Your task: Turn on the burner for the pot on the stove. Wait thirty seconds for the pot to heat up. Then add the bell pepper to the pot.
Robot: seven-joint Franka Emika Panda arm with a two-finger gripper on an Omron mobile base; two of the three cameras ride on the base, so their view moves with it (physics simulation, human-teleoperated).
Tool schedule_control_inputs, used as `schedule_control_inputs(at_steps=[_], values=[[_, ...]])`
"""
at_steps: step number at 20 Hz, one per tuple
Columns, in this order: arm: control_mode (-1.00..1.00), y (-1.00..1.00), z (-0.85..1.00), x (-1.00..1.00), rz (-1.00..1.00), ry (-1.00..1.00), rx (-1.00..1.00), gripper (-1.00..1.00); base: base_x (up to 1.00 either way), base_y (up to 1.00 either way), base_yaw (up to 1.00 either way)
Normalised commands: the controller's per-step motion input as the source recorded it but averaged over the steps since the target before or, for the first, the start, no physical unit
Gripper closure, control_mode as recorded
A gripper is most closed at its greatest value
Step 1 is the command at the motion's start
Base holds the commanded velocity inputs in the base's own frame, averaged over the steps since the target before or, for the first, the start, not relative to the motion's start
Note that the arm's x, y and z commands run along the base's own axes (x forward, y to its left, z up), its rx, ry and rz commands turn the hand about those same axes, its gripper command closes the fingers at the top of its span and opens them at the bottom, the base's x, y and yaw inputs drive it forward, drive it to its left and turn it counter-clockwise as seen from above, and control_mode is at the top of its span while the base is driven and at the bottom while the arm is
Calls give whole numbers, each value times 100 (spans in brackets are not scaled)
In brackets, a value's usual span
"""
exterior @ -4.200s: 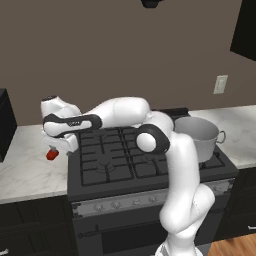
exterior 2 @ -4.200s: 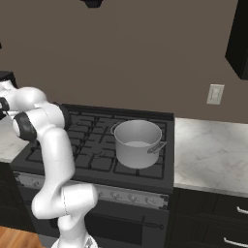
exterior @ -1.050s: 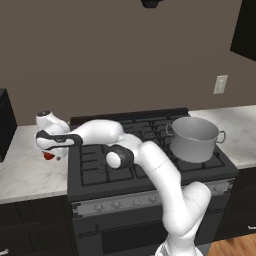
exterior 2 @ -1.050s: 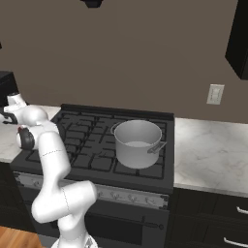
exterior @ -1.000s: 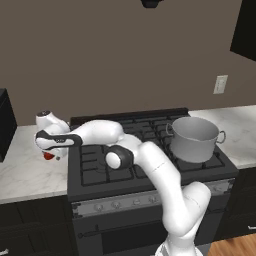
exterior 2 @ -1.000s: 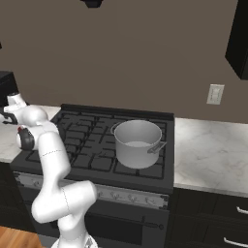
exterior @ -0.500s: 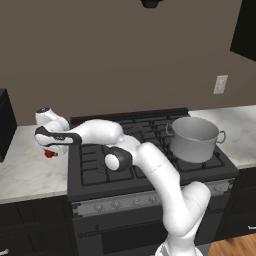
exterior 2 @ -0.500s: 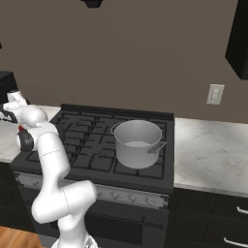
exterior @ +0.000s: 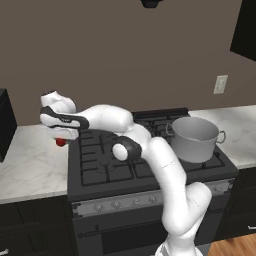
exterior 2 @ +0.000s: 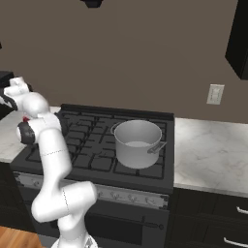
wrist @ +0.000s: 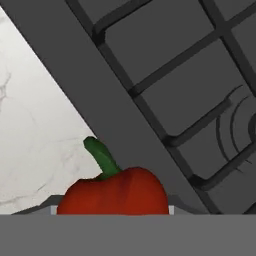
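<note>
The red bell pepper (wrist: 115,194) with its green stem sits at the bottom of the hand view, over the seam between marble counter and stove edge. In the left base view my gripper (exterior: 60,137) hangs at the stove's left edge, shut on the bell pepper (exterior: 61,142), which is held clear of the counter. A sliver of the bell pepper (exterior 2: 26,119) peeks out behind my arm. The silver pot (exterior: 195,138) stands on the black stove (exterior: 100,170) at its right side, also seen as the pot (exterior 2: 138,143). The burner under the pot is hidden.
A row of small grey knobs (exterior: 125,202) runs along the stove front. Marble counter (exterior: 27,170) lies left of the stove, and more counter (exterior 2: 208,150) to its right. A dark appliance (exterior: 5,125) stands at the far left. Grate bars (wrist: 190,90) cross the hand view.
My hand has risen and shifted right toward the stove, and the bell pepper has come up off the counter with it. The pot has not moved.
</note>
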Motion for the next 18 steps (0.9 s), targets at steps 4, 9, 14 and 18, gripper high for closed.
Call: schedule_control_inputs(at_steps=[4,9,14,18], values=[[-100,-97,26,-82,0,-6,0,100,0,0,0],[-100,-97,13,-96,0,-14,2,100,0,0,0],[-100,-96,37,-78,0,-18,14,100,0,0,0],[-100,-89,65,-63,0,-12,22,100,0,0,0]])
